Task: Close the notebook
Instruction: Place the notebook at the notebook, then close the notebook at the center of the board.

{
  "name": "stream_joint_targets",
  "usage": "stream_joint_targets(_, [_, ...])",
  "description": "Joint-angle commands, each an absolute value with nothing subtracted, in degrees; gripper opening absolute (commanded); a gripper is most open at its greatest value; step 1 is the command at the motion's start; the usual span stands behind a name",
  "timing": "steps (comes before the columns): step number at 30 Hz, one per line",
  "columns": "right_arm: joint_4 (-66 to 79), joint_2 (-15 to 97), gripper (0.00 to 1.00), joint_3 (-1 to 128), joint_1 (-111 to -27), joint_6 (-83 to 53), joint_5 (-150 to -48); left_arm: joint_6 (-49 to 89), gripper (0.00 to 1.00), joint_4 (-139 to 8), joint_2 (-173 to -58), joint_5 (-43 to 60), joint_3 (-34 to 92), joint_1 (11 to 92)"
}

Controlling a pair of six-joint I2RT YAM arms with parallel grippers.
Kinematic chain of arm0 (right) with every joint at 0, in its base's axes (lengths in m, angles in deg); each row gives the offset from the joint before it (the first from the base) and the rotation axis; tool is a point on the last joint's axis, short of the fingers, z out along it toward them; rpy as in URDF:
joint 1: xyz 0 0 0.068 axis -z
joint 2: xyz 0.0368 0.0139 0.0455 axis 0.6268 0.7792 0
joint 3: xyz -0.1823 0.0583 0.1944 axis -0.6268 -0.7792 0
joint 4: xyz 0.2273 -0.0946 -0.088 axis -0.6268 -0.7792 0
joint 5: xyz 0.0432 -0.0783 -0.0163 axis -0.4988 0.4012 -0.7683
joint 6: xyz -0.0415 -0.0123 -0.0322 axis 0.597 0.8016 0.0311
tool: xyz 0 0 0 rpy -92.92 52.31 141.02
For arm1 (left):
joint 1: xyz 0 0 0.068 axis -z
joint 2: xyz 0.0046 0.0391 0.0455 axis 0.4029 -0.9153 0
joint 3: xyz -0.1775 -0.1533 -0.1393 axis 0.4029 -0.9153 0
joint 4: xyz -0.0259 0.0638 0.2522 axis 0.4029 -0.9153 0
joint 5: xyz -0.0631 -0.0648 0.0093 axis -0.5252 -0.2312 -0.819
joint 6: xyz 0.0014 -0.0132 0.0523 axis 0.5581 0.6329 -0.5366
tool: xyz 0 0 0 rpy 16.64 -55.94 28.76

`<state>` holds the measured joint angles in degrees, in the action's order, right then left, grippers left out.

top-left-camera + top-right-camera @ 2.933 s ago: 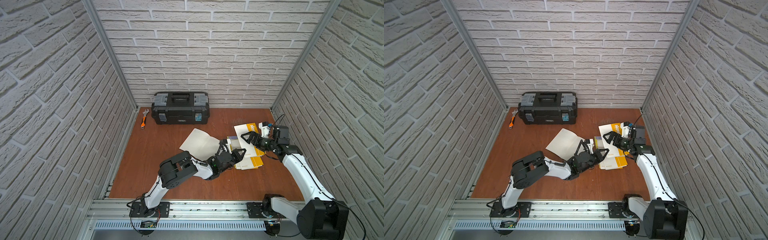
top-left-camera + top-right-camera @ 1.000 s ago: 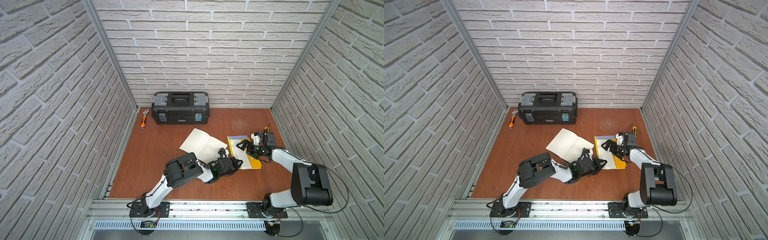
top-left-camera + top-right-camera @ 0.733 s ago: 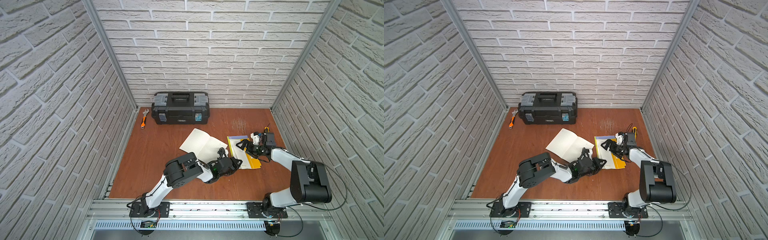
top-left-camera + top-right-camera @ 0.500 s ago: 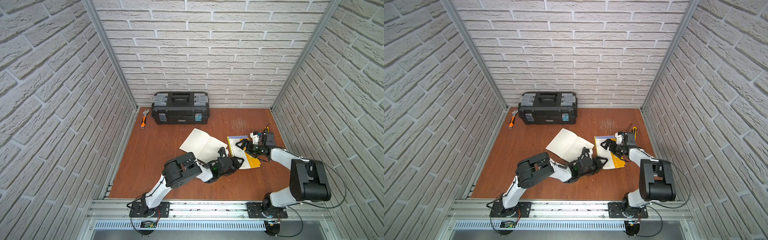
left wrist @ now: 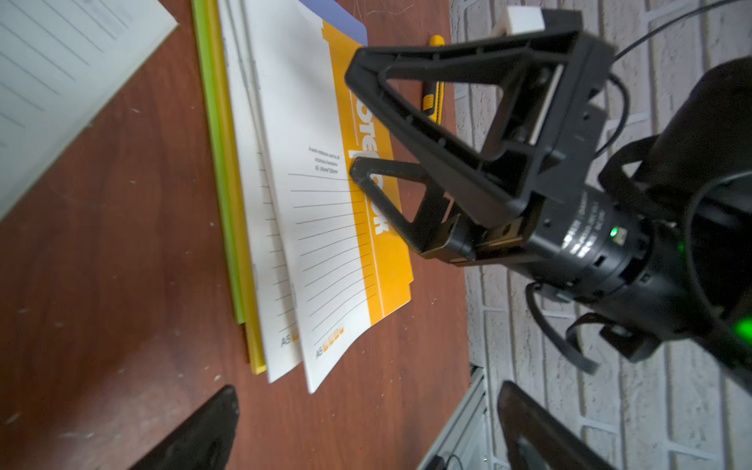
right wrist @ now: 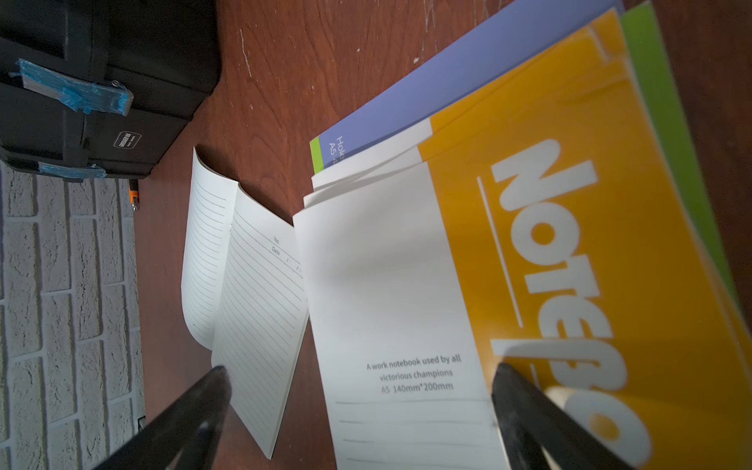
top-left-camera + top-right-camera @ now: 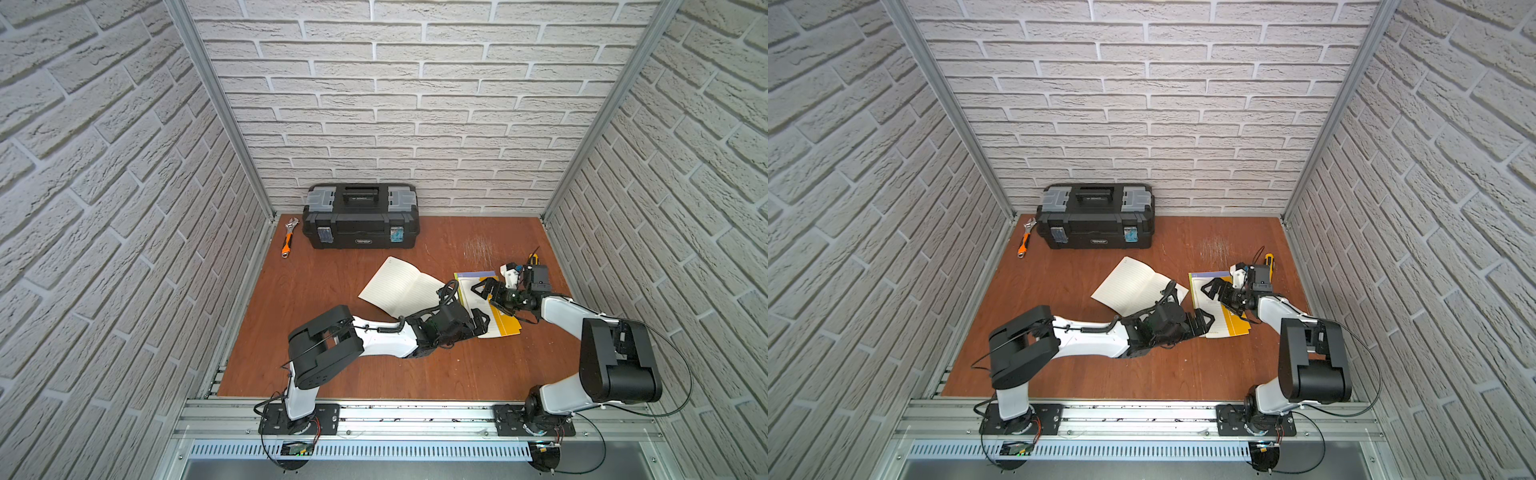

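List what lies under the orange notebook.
Under the orange notebook, corners of a purple notebook and a green notebook stick out; the rest of both is covered.

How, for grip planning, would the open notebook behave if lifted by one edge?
Probably floppy: the open notebook has a page curling up off the table. Likely light, being thin. It may slide on the smooth wood.

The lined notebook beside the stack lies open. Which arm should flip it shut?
Left, probably. The left gripper, jaws open, is over the near left part of the stack, just right of the lined notebook. The right gripper, also open, hovers over the yellow notebook.
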<state>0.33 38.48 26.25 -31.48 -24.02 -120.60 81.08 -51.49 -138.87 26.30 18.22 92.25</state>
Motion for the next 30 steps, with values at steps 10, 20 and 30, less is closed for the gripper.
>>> stream_joint_targets(10, [-6.85, 32.22, 1.0, 27.45, -31.34, -22.0, -116.68, 71.25, 0.98, -57.82, -113.01, 39.8, -5.45, 88.88])
stream_joint_targets(20, [-11.69, 25.59, 1.0, 31.72, -35.46, -23.81, -116.29, 67.67, 0.98, -55.89, -95.19, 35.46, -17.86, 80.46])
stream_joint_targets(30, [-6.34, 27.67, 1.0, 33.69, -50.9, -30.64, -112.97, 66.32, 0.86, -63.92, -87.26, 33.18, -19.65, 73.65])
